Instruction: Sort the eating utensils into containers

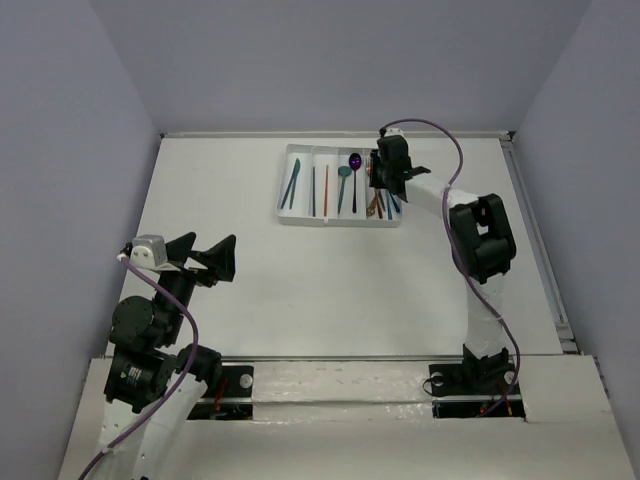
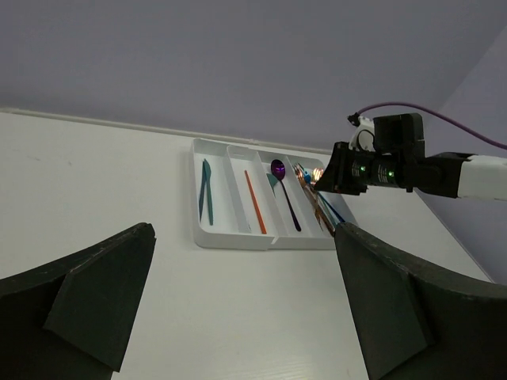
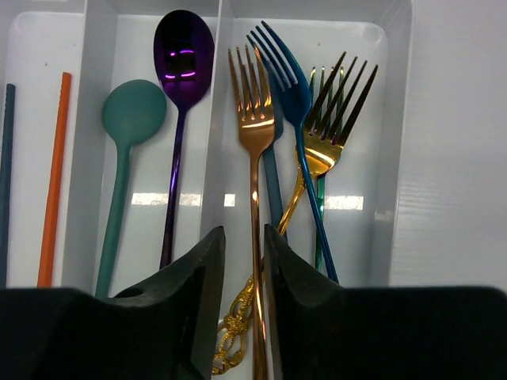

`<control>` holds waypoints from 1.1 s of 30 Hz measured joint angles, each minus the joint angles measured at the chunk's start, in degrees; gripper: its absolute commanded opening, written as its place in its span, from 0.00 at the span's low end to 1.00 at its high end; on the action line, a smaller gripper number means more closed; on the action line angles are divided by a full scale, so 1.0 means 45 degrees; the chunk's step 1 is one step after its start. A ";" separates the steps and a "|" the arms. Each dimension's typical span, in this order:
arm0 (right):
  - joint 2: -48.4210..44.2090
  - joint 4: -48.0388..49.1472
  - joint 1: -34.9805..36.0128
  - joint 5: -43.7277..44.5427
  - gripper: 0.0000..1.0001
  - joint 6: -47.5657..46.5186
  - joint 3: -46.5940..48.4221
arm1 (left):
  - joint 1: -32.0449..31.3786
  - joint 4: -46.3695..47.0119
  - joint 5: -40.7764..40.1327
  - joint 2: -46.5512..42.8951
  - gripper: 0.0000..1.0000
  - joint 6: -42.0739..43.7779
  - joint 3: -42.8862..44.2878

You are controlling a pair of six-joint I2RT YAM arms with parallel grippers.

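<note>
Several glossy forks (image 3: 255, 134), copper, blue, gold, overlap in the tray (image 3: 396, 158); right end effector (image 3: 243, 239) released.

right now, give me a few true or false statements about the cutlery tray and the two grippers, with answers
1. The purple spoon and the teal spoon share one compartment of the tray. True.
2. The orange stick lies in the same compartment as the copper fork. False: it lies in the compartment on the far side of the spoons, beside a dark stick.
3. The left gripper holds a utensil. False: it is open and empty, away from the tray.
4. The right gripper is over the compartment that holds the copper fork. True.
</note>
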 measured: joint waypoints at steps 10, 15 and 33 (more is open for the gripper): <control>-0.1438 -0.0282 0.0000 -0.0058 0.77 0.0282 -0.0651 | 0.0000 0.0000 -0.0102 0.0078 0.99 -0.0005 0.0000; -0.5586 0.0073 -0.0005 -0.0699 0.81 0.0738 -0.3313 | 0.0000 -0.0005 -0.0131 0.0155 0.99 0.0000 0.0000; -2.0128 -0.1229 0.0005 -0.1399 1.00 0.2050 -0.8704 | 0.0015 0.0457 0.0826 0.0073 0.99 -0.0034 0.2137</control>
